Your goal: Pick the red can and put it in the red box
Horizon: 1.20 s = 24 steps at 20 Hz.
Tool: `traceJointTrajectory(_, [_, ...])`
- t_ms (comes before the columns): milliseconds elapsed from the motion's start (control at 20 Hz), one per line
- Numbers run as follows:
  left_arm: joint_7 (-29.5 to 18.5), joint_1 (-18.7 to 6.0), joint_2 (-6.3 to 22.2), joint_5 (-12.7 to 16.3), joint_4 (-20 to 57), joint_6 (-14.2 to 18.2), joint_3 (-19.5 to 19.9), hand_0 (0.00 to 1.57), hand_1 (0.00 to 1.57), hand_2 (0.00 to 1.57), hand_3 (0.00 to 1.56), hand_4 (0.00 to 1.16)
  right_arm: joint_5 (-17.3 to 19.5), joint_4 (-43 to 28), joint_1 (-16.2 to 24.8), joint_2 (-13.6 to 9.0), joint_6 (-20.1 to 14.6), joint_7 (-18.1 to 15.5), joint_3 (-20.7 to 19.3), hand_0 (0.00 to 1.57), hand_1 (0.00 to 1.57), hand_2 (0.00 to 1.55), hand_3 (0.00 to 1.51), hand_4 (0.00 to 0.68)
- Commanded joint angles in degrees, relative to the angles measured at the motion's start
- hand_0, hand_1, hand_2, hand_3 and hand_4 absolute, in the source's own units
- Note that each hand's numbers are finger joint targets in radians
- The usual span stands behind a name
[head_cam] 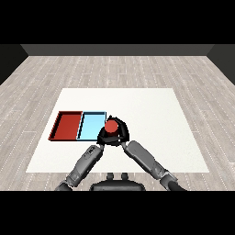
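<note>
The right robot hand point(120, 131) is curling round the red can point(110, 126), holding it just beside the light blue tray point(91, 125); the red tray point(67, 125) is lying further off to that hand's left. The left robot hand point(102, 137) is crowding in close, and I cannot tell whether its fingers are gripping. The can is looking stiff, light and smooth, best taken round its sides. Its lower half is hiding behind fingers
</note>
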Motion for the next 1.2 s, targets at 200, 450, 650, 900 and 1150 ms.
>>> traceJointTrajectory(200, [6.31,-4.47,-0.76,3.08,2.07,13.60,-1.33,1.57,1.57,1.53,1.43,0.92,-0.65,-1.87,1.26,0.40,-0.90,-0.32,1.35,1.47,1.47,1.45,1.37,0.628])
traceJointTrajectory(450, [7.45,-5.24,-0.76,-0.56,1.66,17.33,-1.70,1.55,1.55,1.51,1.41,0.91,-5.24,4.09,-3.99,0.40,-2.59,-3.15,2.97,1.54,1.54,1.46,1.38,0.606])
traceJointTrajectory(650, [1.72,-1.61,-0.76,0.22,0.44,20.45,-2.75,1.57,1.57,1.51,1.40,1.02,-1.95,2.53,1.89,0.40,3.36,-4.53,-0.13,1.45,1.45,1.44,1.38,0.615])
traceJointTrajectory(900, [1.45,-6.07,-0.76,3.29,2.94,20.76,-2.26,1.57,1.57,1.53,1.44,1.04,-5.43,-1.33,1.20,-0.39,3.07,-1.51,-0.85,1.42,1.42,1.41,1.36,0.474])
traceJointTrajectory(1150, [1.98,-2.93,-0.77,-1.06,0.70,19.76,-0.32,1.57,1.57,1.53,1.45,1.12,1.56,-0.32,-0.36,0.19,1.00,1.93,0.68,0.00,0.00,0.00,0.00,0.000])
